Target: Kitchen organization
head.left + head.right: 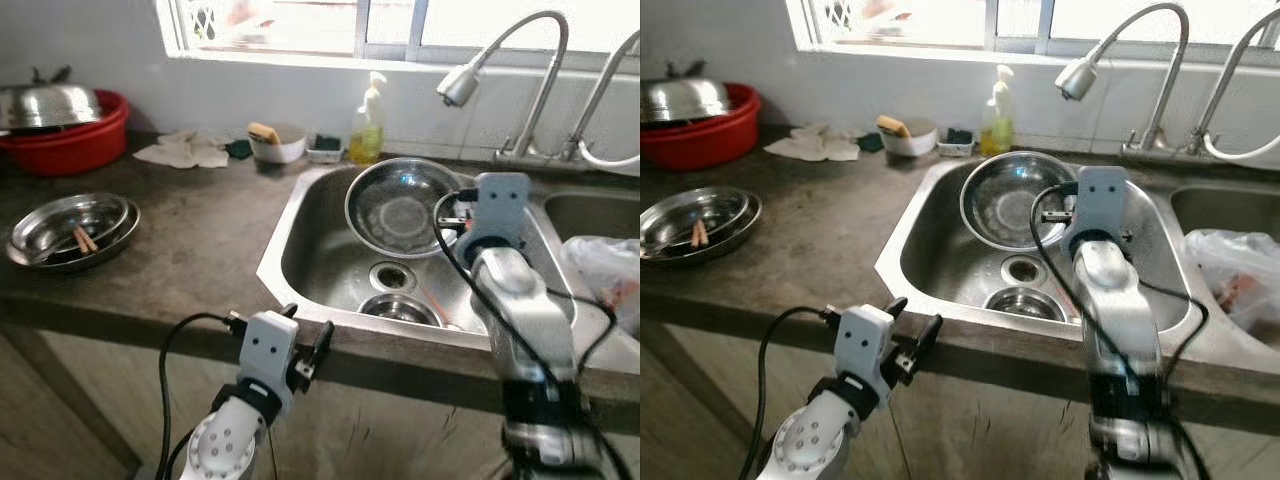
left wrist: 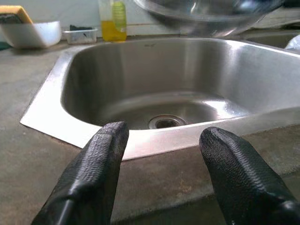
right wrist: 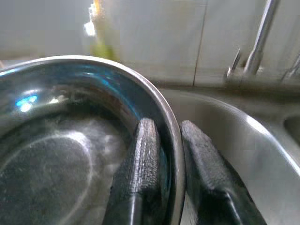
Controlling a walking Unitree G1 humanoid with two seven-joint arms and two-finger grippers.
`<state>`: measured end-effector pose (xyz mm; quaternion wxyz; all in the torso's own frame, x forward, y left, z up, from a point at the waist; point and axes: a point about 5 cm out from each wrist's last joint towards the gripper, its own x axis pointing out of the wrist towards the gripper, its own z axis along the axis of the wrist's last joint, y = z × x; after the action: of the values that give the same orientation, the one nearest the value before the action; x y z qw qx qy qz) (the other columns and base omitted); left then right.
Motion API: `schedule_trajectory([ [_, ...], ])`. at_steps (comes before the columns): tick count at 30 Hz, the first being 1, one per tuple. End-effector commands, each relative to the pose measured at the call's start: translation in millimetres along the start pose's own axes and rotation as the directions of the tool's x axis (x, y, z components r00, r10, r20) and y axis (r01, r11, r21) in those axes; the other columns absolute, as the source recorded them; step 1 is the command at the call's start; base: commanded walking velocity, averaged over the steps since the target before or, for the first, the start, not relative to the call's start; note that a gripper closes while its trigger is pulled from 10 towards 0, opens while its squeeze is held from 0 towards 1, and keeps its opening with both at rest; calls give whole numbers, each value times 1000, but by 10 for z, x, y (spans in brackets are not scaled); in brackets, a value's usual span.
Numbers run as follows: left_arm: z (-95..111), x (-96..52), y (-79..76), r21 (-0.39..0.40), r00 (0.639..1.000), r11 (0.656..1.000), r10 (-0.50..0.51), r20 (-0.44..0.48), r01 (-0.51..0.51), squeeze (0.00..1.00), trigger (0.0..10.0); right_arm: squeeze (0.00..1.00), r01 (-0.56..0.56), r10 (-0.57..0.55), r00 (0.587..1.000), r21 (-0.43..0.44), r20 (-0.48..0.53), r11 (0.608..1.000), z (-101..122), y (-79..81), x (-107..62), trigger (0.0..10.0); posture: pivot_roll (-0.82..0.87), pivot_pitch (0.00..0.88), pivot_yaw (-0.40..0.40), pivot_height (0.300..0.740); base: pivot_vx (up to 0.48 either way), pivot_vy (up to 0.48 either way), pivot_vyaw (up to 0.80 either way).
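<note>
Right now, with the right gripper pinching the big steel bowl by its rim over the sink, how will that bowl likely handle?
The steel bowl looks rigid and thin-walled, so probably light. The right gripper clamps only its rim, one finger inside, one outside, so it may pivot or swing. Its glossy, possibly wet surface suggests it could slip.

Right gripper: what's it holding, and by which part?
The right gripper pinches the large steel bowl by its rim, one finger inside, one outside, above the sink.
</note>
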<state>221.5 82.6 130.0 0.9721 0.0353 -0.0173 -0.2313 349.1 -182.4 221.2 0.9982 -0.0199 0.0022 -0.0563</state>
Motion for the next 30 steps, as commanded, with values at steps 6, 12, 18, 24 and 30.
schedule_trajectory([
  [6, 52, -58, -39, -12, 1000, 1000, -1, 3, 1, 0, 10000, 0, -54, 58, 992, 42, -113, 998, -62, 17, 201, 10000, 93, 100, -63, 740, 0, 0, 0],
  [12, 97, -169, -86, -38, 1000, 999, 10, -4, -10, 0, 10000, 0, -250, 263, 906, 84, -330, 965, -391, 201, 316, 10000, 115, 153, -72, 740, 0, 0, 0],
  [18, 114, -194, -68, -49, 999, 998, 29, -15, -30, 0, 10000, 0, -328, 318, 862, 45, -395, 944, -531, 272, 310, 10000, 112, 170, -72, 740, 0, 0, 0],
  [24, 132, -205, -58, -47, 999, 998, 32, -19, -32, 0, 10000, 0, -408, 399, 810, 77, -429, 910, -632, 362, 293, 10000, 112, 182, -75, 740, 0, 0, 0],
  [30, 131, -213, -69, -47, 999, 998, 31, -24, -33, 0, 10000, 0, -496, 478, 748, 90, -461, 863, -754, 501, 217, 10000, 122, 180, -84, 740, 0, 0, 0],
])
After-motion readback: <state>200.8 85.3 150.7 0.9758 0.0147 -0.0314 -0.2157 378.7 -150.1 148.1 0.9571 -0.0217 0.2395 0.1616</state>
